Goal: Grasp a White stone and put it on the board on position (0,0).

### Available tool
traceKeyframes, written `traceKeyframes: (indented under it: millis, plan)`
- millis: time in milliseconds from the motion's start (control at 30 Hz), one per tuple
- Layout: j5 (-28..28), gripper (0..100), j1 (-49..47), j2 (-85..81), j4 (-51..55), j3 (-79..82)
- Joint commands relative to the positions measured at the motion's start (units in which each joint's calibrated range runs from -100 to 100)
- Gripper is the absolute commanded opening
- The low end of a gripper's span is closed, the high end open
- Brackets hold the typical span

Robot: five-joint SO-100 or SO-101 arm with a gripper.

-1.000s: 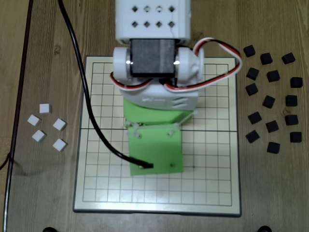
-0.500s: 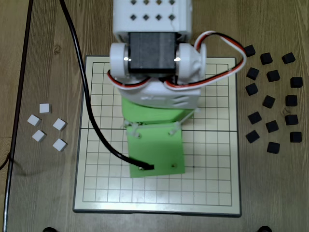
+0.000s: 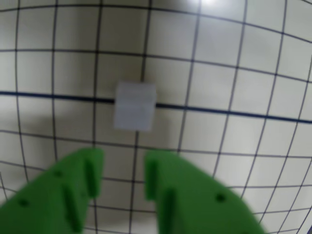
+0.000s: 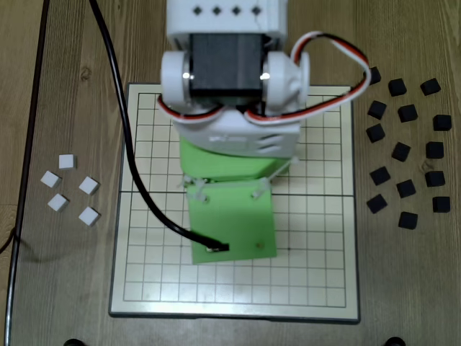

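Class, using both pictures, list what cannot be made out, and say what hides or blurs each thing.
- White stone on the board: unseen in the fixed view, under the arm.
- Gripper: fingertips blurred in the wrist view, hidden in the fixed view.
- Stone's exact grid crossing: the wrist view crops the board's edges.

Hobby desk: wood-grain table, game board.

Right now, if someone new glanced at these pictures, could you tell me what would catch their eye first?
Probably the green gripper in the wrist view, its two fingers apart and empty just below a white stone lying on the board's bold middle line. In the fixed view, the white and green arm covers the middle of the board, with five white stones left of it and many black blocks to the right.
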Motion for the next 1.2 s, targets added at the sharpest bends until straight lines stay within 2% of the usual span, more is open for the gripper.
traceKeyframes:
  millis: [0, 200, 733, 1167]
  plan:
    - [0.2, 6, 0.1, -8.0, -0.9, -1.5]
    - [0.2, 6, 0.9, -19.7, -5.6, 11.5]
    - [-0.5, 6, 5.3, -65.9, -4.9, 51.8]
    - [-0.5, 6, 6.7, -89.3, -1.0, 70.4]
